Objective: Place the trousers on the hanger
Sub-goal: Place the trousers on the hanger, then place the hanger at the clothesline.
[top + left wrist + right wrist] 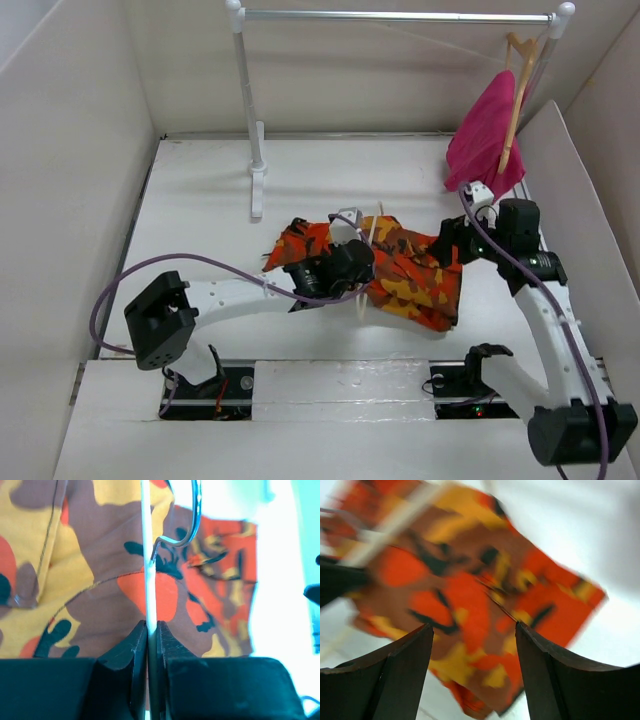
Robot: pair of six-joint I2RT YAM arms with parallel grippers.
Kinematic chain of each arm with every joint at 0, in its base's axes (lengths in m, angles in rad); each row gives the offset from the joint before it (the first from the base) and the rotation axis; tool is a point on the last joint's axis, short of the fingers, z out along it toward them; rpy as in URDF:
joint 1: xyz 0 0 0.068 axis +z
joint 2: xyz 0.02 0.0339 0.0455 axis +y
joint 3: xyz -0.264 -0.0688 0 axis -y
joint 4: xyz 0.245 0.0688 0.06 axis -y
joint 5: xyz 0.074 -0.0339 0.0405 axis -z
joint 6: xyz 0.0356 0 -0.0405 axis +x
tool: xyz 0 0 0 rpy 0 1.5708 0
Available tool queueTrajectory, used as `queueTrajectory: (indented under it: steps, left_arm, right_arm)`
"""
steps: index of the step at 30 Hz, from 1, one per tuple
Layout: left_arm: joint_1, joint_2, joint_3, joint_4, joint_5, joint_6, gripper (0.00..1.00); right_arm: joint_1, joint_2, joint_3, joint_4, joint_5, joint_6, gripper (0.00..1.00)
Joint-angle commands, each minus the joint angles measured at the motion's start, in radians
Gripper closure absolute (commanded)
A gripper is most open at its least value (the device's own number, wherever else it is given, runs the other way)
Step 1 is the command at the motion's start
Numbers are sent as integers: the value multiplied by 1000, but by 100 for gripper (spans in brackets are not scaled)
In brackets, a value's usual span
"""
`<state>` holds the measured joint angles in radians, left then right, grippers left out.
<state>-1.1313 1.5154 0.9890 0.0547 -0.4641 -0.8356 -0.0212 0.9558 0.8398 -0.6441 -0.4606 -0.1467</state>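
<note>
Left end effector (151,626) pinches the hanger (146,530); right end effector (473,627) gapes, seemingly above the trousers (470,592).

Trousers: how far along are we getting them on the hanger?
Done: the left gripper is shut on the hanger. In hand: the open right gripper hovers over the trousers. Left: the trousers lie on the table, though already threaded through the hanger, over its lower bar.

Lab bay (white board walls (70,150), clothes rail (400,16))
</note>
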Motion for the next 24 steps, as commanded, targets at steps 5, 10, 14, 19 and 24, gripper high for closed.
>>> queueTrajectory:
  steps: [5, 10, 14, 19, 24]
  left_arm:
    - [-15, -70, 120, 62, -56, -19, 100]
    - [-24, -21, 160, 71, -47, -27, 100]
    - [-24, -8, 172, 85, -39, -16, 100]
    - [-24, -24, 158, 93, -33, -23, 100]
    - [-24, -81, 119, 83, -19, -52, 100]
  right_arm:
    - [343, -285, -37, 190, -155, 450, 31]
    - [598, -347, -131, 309, -18, 680, 28]
    - [788, -328, -200, 467, 81, 808, 25]
    - [949, -227, -203, 560, 281, 854, 23]
    - [972, -144, -192, 584, 408, 834, 25]
